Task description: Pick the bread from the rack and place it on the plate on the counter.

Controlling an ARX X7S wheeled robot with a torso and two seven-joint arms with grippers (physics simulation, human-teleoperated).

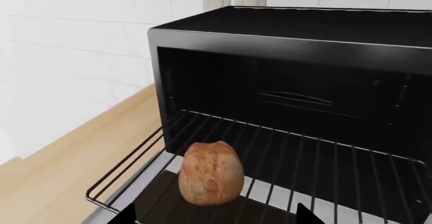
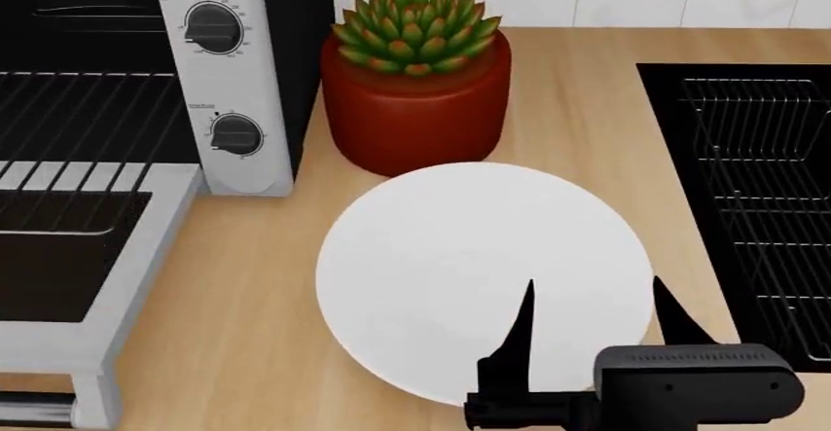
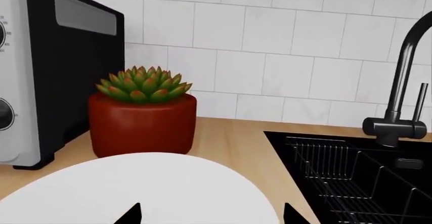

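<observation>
The bread [image 1: 210, 173], a brown crusty roll, sits upright on the rack [image 1: 317, 158], which is pulled out of the black toaster oven [image 1: 304, 37]. My left gripper [image 1: 216, 219] is open just in front of the bread, one fingertip on each side and neither touching it. The bread does not show in the head view, where only part of the rack [image 2: 78, 120] appears. The white plate [image 2: 429, 256] lies on the tan counter [image 2: 585, 90]. My right gripper [image 2: 594, 300] hovers open over the plate's near right part, empty. In the right wrist view the plate [image 3: 135, 193] fills the space below that gripper [image 3: 212, 216].
A red pot with a succulent [image 2: 415, 90] stands just behind the plate, beside the oven's knob panel [image 2: 221, 71]. The oven door [image 2: 65, 256] hangs open at the left. A black sink with a wire grid [image 2: 760, 188] and a faucet [image 3: 398, 82] lie to the right.
</observation>
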